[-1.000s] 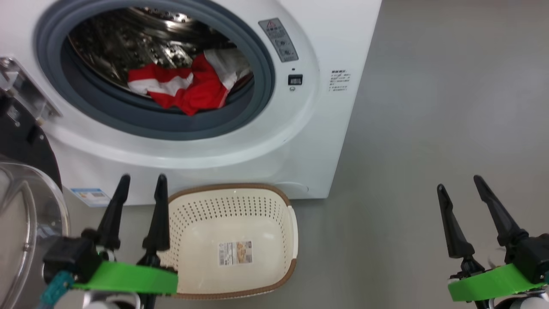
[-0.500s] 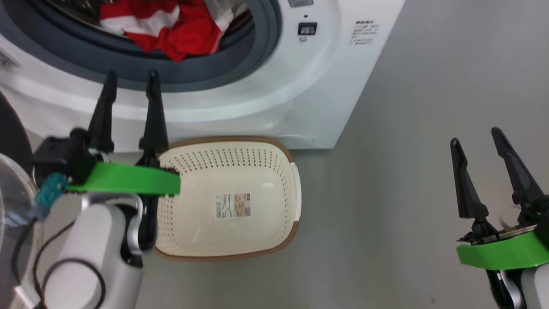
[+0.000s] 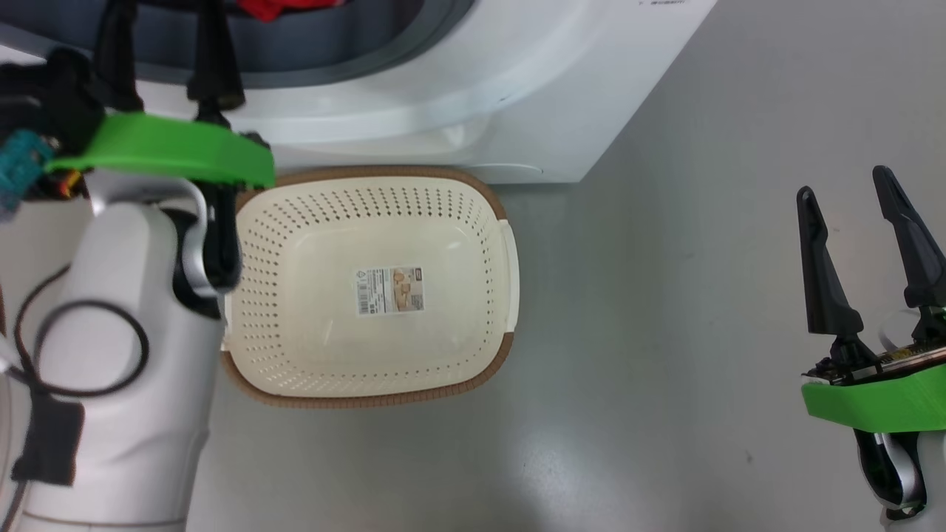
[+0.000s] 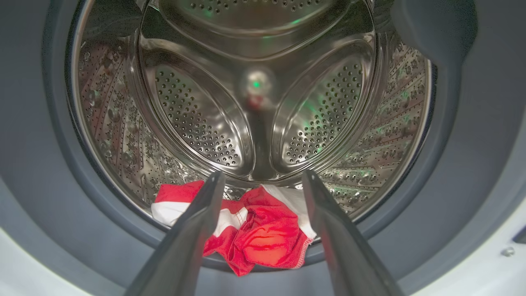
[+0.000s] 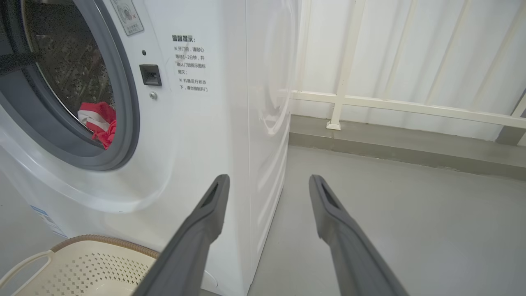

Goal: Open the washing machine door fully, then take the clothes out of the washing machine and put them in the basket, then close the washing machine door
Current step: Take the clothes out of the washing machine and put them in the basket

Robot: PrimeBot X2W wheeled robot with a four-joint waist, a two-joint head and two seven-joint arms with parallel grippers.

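Spread wide, empty: left claw (image 4: 261,174) at the washing machine (image 3: 443,89) mouth, aimed into the drum (image 4: 197,123). Dead ahead, slightly below the fingertips (image 4: 213,181): clothes (image 4: 254,234), a red-and-white heap on the drum's front lip, long axis across the mouth, crosswise to the reach. Likewise wide, empty: right claw (image 3: 844,185), well off the machine's right side, farther away. Just before the machine's front: basket (image 3: 369,174).

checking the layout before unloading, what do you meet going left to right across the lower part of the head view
left arm's pale forearm -> basket -> bare grey floor -> right jaws, standing open
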